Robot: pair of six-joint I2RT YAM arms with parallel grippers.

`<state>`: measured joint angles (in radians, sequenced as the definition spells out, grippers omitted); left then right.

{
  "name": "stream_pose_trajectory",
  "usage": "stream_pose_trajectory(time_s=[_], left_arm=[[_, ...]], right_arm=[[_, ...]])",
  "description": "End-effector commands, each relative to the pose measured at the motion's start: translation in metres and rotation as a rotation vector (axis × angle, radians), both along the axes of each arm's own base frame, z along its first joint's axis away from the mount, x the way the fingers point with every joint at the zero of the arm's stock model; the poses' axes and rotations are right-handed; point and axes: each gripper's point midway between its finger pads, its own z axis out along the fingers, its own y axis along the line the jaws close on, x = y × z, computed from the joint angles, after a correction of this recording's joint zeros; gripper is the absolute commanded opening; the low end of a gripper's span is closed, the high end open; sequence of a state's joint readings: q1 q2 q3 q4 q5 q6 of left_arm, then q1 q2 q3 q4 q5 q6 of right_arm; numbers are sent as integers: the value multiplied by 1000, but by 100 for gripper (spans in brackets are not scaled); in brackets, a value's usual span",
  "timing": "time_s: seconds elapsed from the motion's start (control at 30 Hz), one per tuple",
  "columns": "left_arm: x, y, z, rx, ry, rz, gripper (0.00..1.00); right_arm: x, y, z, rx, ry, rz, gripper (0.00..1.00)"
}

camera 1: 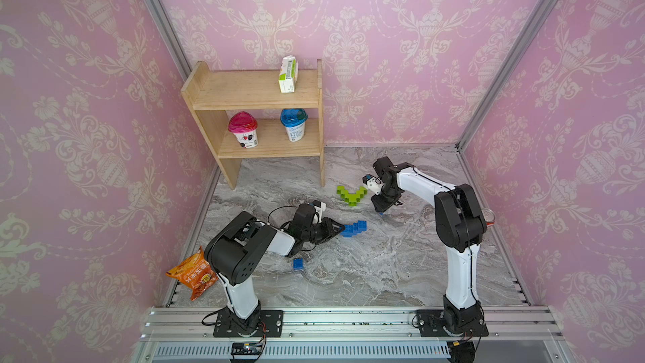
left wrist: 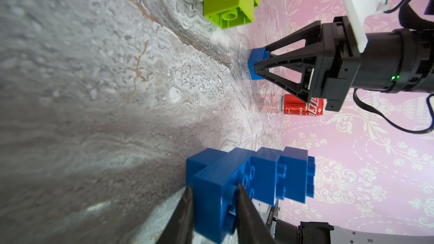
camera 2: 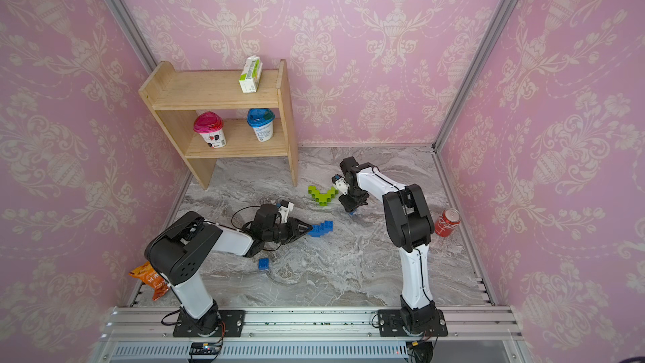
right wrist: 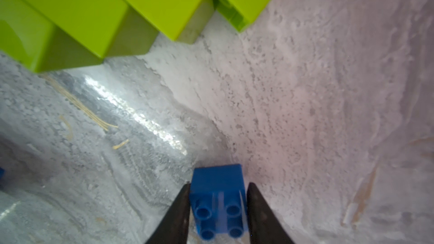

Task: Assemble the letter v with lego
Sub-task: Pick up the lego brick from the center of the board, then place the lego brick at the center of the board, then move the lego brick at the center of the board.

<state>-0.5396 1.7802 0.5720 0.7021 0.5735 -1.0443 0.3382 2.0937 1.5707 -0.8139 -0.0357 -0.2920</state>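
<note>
A row of joined blue lego bricks [camera 1: 355, 228] [camera 2: 324, 228] lies stepped on the marble table, and my left gripper [camera 1: 343, 228] [left wrist: 215, 191] is part open around its near end brick [left wrist: 211, 198]. My right gripper [camera 1: 381, 214] [right wrist: 218, 186] points down at the table with its fingers closing on both sides of a single small blue brick [right wrist: 216, 177] [left wrist: 254, 57] that rests on the table. A lime-green lego V [camera 1: 351, 195] [camera 2: 323, 194] [right wrist: 94, 8] lies just behind and left of the right gripper. One loose blue brick [camera 1: 298, 262] [camera 2: 264, 264] sits near the left arm.
A wooden shelf [camera 1: 258, 92] at the back left holds a carton [camera 1: 288, 75] and two lidded cups [camera 1: 243, 130]. An orange snack bag [camera 1: 193, 274] lies at the front left edge. A red soda can [camera 2: 447, 222] [left wrist: 300, 111] stands by the right wall.
</note>
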Motion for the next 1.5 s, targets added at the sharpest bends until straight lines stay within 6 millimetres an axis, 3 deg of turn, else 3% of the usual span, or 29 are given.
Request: stream_pose_trajectory(time_s=[0.0,0.23,0.37,0.43,0.57,0.67,0.87,0.97,1.1,1.2,1.27,1.33,1.47], left_arm=[[0,3,0,22,-2,-7,30],[1,5,1,25,-12,0,30],[3,5,2,23,-21,5,30],[3,5,4,19,-26,2,30],[2,5,4,18,-28,0,30],[3,4,3,16,-28,-2,30],[1,4,-3,3,-20,3,30],[0,5,-5,10,-18,2,30],[0,5,-9,18,-14,-2,30],[1,4,-12,12,-10,-5,30],[2,3,-14,12,-8,-8,30],[4,4,-15,10,-7,-6,30],[9,7,-13,5,-15,1,29]], right_arm=[[-12,1,1,18,21,-31,32],[-35,-11,30,4,-14,-220,25],[-78,-12,48,-7,-65,-416,20],[-109,-9,46,-6,-68,-497,19],[-160,17,39,70,-95,-619,13],[-184,45,31,116,-116,-633,10],[-198,84,16,164,-155,-623,10],[-202,90,8,164,-148,-625,21],[-207,93,5,139,-144,-609,44],[-209,102,19,162,-177,-586,65],[-211,119,35,222,-207,-559,75],[-214,141,49,291,-219,-521,80],[-218,187,63,449,-199,-489,76]])
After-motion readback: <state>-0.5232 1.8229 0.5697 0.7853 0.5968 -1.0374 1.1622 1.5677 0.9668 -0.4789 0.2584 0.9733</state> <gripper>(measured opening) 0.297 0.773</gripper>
